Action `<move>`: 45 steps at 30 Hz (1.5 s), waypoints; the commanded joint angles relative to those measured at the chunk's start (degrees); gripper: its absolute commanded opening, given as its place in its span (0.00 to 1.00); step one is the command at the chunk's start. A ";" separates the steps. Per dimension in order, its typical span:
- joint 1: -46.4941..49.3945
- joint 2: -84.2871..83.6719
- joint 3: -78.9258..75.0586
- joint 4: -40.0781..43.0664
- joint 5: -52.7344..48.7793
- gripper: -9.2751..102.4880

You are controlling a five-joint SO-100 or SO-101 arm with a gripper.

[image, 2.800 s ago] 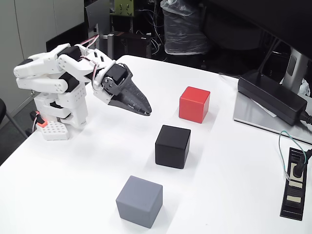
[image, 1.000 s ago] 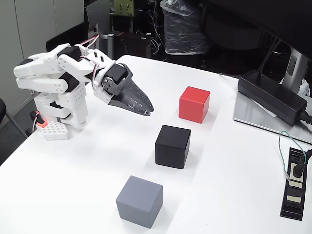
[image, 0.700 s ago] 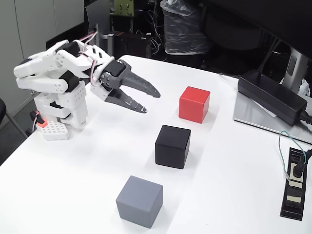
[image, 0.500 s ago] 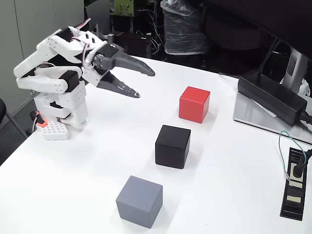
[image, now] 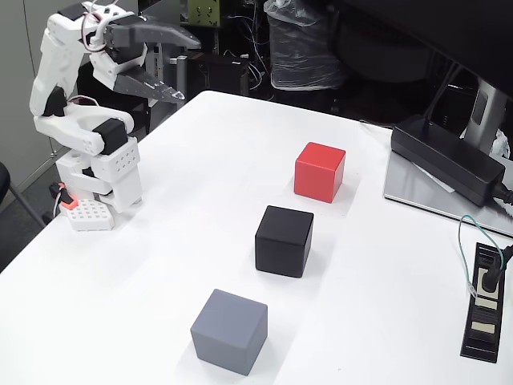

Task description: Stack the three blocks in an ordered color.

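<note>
Red block [image: 319,172], black block [image: 284,240] and grey block [image: 229,330] sit apart in a diagonal row.

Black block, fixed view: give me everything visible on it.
The black block is a matte cube with slightly rounded edges and no visible markings. It sits flat and upright on the white table, turned slightly with one flat face toward the camera. It is the middle of a diagonal row, between the red block behind and the grey block in front, apart from both. Nothing touches it but the table; the tool is raised, open, far off at upper left.
</note>
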State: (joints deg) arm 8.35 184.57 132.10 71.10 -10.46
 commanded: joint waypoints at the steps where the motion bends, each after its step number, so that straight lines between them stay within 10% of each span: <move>1: 1.49 -7.82 -4.31 0.09 -0.44 0.32; 45: 23.38 -105.03 -54.14 8.26 -20.04 0.33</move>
State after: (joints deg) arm 30.85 79.98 80.95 78.93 -29.97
